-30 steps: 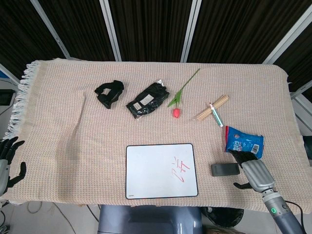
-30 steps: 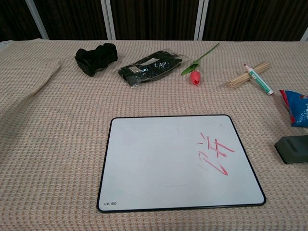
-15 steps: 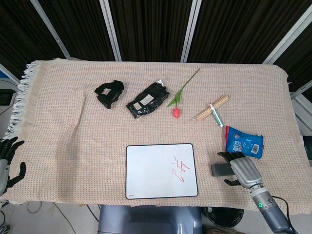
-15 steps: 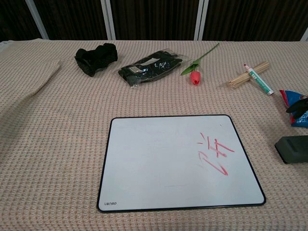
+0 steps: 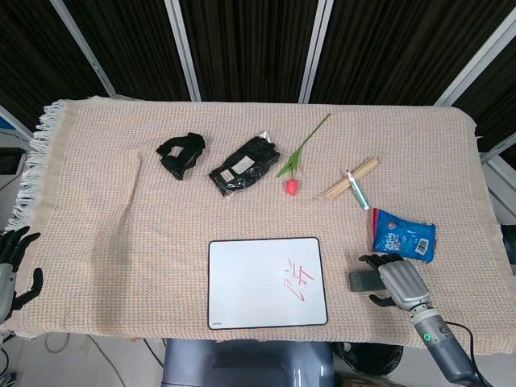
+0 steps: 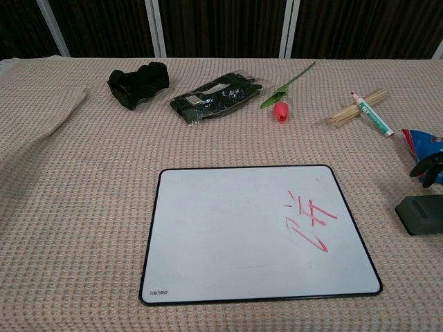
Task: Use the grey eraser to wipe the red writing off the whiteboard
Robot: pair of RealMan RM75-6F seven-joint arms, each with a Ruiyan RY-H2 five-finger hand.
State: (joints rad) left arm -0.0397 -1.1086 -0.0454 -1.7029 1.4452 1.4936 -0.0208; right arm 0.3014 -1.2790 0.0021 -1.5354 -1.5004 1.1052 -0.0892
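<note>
The whiteboard (image 5: 250, 282) (image 6: 228, 235) lies flat near the table's front edge, with red writing (image 5: 297, 278) (image 6: 309, 220) on its right part. The grey eraser (image 5: 363, 280) (image 6: 421, 213) lies on the cloth just right of the board. My right hand (image 5: 400, 280) hovers over the eraser's right end, its fingers spread on either side of it; in the chest view only dark fingertips (image 6: 429, 168) show above the eraser. The eraser rests on the cloth and no grip on it is visible. My left hand (image 5: 12, 266) hangs off the table's left edge, fingers apart and empty.
A blue snack bag (image 5: 403, 234) lies just behind the eraser. Further back are a marker with wooden sticks (image 5: 352, 184), a red tulip (image 5: 292, 184), a black packet (image 5: 244, 164) and a black bundle (image 5: 181, 153). The cloth is rumpled at the left.
My right hand has moved left from beside the snack bag to over the eraser's right end. The eraser, the board and my left hand have not moved.
</note>
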